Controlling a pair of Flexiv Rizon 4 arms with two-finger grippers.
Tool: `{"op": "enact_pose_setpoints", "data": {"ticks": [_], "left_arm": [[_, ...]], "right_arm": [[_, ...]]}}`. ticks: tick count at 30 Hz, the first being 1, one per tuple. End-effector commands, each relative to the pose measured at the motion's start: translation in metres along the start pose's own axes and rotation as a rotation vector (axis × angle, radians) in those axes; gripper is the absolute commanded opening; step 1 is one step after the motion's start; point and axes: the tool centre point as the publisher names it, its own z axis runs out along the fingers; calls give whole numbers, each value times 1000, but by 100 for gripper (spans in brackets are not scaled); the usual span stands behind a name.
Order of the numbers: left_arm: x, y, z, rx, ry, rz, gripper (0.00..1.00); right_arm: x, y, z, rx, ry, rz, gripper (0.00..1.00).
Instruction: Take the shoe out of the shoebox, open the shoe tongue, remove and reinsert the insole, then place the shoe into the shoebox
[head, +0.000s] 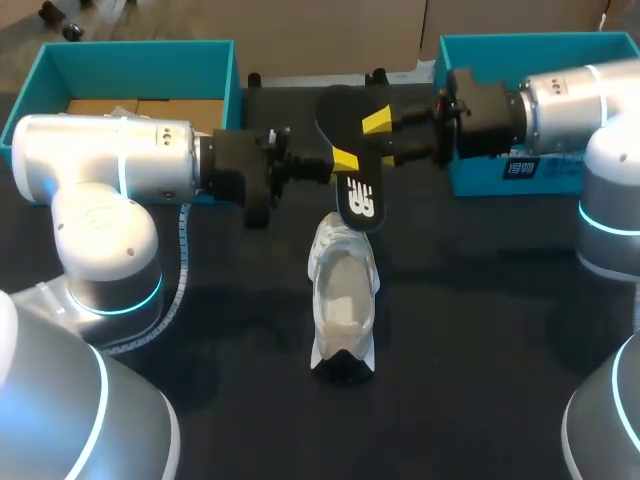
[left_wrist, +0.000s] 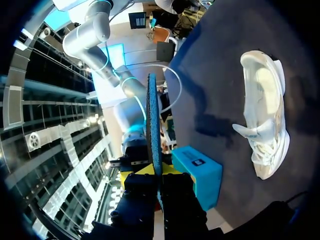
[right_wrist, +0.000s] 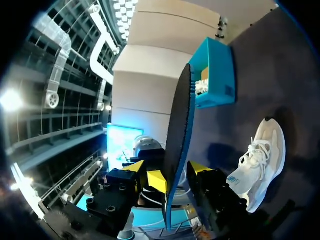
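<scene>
Insole (head: 358, 195), black: in the air, flat, over the shoe's far end. Left hand (head: 343, 160) and right hand (head: 380, 125) are each closed on it, from opposite sides.
Shoe (head: 343, 300), white: upright on desk (head: 480, 330), centre, below both hands.
Teal shoebox (head: 225, 70): rear left.

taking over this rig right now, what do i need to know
Left tool: shut on the insole. Right tool: shut on the same insole, held in the air above the shoe.
Shoe lies on the table, between the left shoebox and the right shoebox, in neither.
Done: shoe out, insole removed.
Left: reinsert insole, put shoe back in a shoebox.
</scene>
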Motion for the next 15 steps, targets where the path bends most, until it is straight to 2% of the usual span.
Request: {"op": "enact_pose_setpoints", "data": {"ticks": [1, 6, 15], "left_arm": [[1, 0, 3, -2, -1, 2, 0], [1, 0, 3, -2, -1, 2, 0], [1, 0, 3, -2, -1, 2, 0]], "right_arm": [[-1, -1, 7, -6, 6, 17, 47], [0, -2, 11, -7, 13, 44, 45], [0, -7, 16, -22, 20, 66, 34]]}}
